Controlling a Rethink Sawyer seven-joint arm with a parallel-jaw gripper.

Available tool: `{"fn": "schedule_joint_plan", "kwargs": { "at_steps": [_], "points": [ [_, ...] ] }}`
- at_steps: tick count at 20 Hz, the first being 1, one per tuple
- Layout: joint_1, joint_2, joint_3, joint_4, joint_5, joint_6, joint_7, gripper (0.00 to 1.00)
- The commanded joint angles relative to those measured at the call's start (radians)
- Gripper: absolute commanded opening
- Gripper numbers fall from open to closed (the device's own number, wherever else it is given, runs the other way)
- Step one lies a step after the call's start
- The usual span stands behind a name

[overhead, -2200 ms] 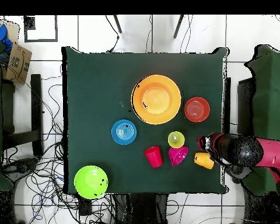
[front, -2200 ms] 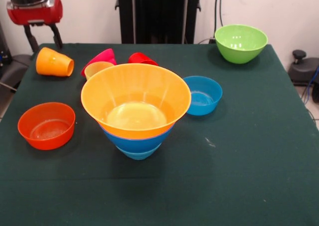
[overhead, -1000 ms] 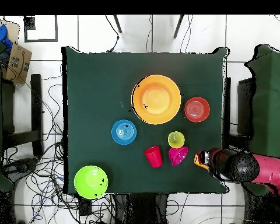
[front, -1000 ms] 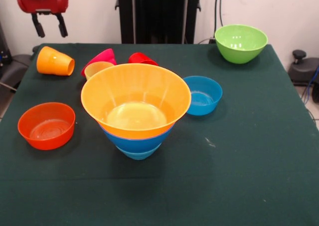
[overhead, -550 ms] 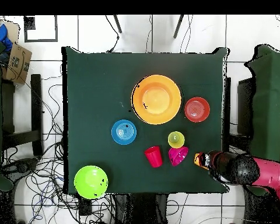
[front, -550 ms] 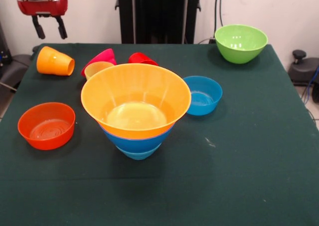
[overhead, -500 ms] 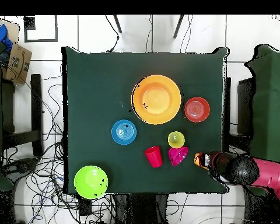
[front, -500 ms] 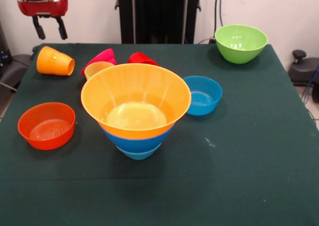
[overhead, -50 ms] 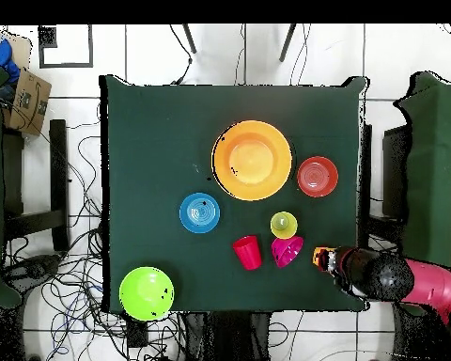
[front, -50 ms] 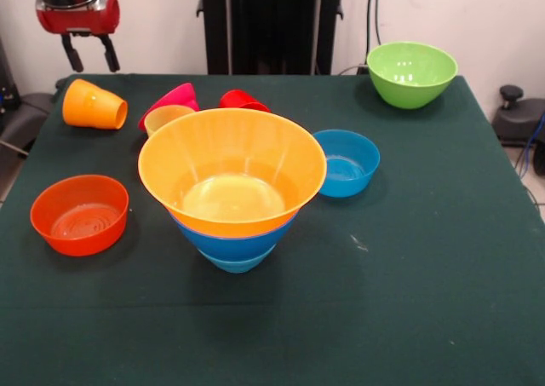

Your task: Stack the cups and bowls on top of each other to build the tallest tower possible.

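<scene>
The hand (front, -50 ms: 90, 60) hangs empty, fingers apart, just above the orange cup (front, -50 ms: 93, 106) lying on its side. The tower (front, -50 ms: 232, 181) stands right of that cup, mid-counter (front, -50 ms: 409, 258).

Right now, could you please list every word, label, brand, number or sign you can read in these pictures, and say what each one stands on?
None: no readable text in either view.
The bowls, such as the yellow-orange bowl, and the cups, such as the orange-yellow cup, are plain.
The cardboard box off the table shows no legible print.
</scene>
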State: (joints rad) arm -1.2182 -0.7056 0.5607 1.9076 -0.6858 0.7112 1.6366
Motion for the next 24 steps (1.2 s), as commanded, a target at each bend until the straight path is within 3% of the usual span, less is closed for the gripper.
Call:
{"fn": "schedule_joint_plan", "kwargs": {
  "at_steps": [1,11,24],
  "points": [
    [0.067,0.054,-0.046,0.012,-0.083,-0.067,0.005,1.0],
    [0.065,0.073,-0.06,-0.013,-0.1,-0.076,-0.015,1.0],
    [0.039,0.055,-0.047,-0.074,-0.092,-0.018,-0.094,1.0]
  ]
}}
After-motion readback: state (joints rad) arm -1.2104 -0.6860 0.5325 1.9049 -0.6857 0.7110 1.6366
